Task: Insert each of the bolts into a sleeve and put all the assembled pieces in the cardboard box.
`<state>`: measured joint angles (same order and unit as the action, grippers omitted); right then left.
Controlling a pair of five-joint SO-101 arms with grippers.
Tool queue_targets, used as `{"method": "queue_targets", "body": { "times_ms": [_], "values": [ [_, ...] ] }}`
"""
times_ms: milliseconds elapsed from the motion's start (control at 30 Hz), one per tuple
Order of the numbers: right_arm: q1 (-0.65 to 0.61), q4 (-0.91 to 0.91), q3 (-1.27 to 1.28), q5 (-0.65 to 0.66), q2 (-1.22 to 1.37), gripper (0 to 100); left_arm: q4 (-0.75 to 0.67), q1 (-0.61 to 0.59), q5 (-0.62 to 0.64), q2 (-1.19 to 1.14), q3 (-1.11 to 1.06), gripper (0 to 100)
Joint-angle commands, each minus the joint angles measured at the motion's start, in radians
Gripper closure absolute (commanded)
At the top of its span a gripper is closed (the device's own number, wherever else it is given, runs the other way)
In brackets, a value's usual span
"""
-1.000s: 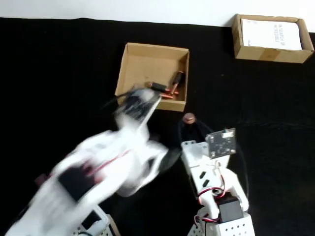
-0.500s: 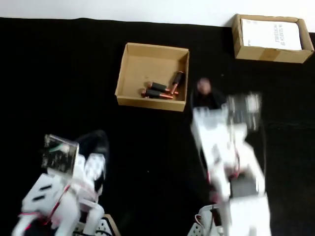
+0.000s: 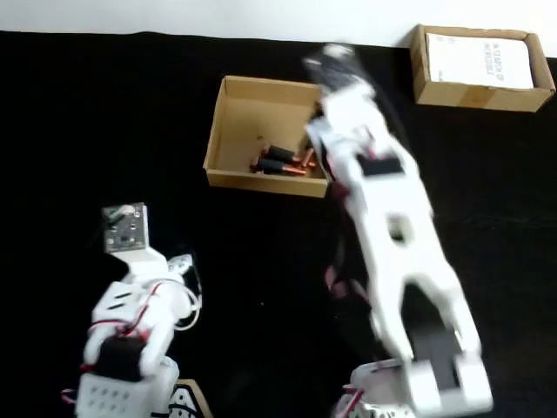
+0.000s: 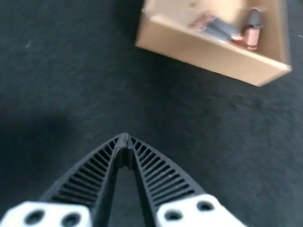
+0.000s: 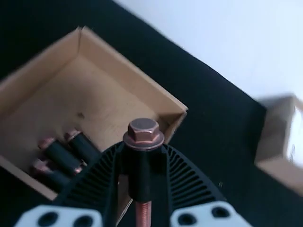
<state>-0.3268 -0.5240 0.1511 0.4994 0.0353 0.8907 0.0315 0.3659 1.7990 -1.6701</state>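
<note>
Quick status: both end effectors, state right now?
Left end effector: closed, empty.
Right end effector: closed on a sleeved bolt.

Faint lines of print are showing on the white sheet (image 3: 480, 59) lying in the far-right cardboard tray (image 3: 474, 97), too small to read.

Assembled pieces (image 5: 143, 135): 4. Cardboard boxes (image 3: 248, 122): 2. Arms (image 3: 392, 226): 2.

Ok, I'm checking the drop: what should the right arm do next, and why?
Probably shift the right gripper a little inward over the box before opening: its sleeved bolt hangs near the box's corner, with three pieces already inside.
</note>
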Motion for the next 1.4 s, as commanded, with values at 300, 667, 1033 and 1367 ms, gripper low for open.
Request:
{"method": "queue_targets", "body": {
  "times_ms": [300,667,1033,1367],
  "values": [
    [-0.058,0.025,-0.28,0.42,0.421,99.1,-0.071,-0.107,0.097,-0.001,-0.025,99],
    [-0.133,0.085,-0.283,0.425,0.509,99.0,-0.054,-0.105,0.097,0.007,-0.025,99],
    [-0.114,-0.097,-0.272,0.423,0.337,80.6,-0.054,-0.09,0.095,0.002,-0.025,99],
    [-0.154,-0.539,-0.272,-0.157,-0.174,98.5,-0.055,-0.09,0.094,-0.002,-0.025,99]
  ]
}}
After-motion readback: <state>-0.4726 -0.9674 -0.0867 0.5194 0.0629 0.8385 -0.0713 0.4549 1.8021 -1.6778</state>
